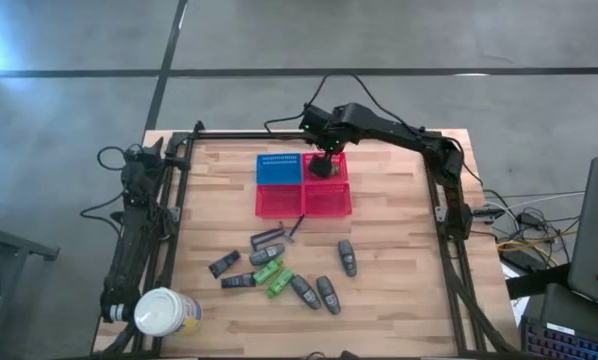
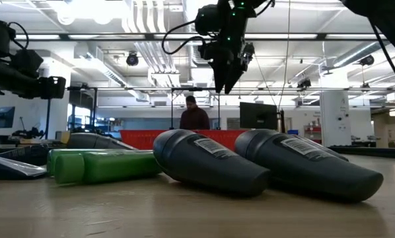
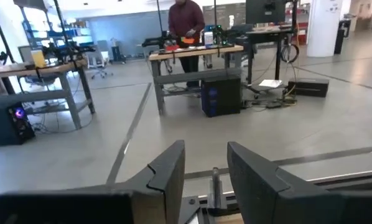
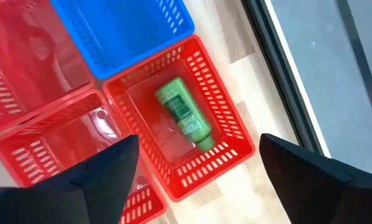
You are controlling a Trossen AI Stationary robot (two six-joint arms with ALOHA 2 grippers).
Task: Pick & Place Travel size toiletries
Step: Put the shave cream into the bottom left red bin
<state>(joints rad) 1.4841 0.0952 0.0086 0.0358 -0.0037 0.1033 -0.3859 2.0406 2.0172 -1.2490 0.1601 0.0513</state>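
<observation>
Right claw (image 4: 195, 165) wide open, empty, above red basket (image 4: 226, 118).
Green bottle (image 4: 183, 114) lies flat in that basket, untouched; other bottles (image 1: 309, 290) on bench (image 1: 399, 220). Left claw (image 3: 206, 174) moving, fingers parted.
</observation>
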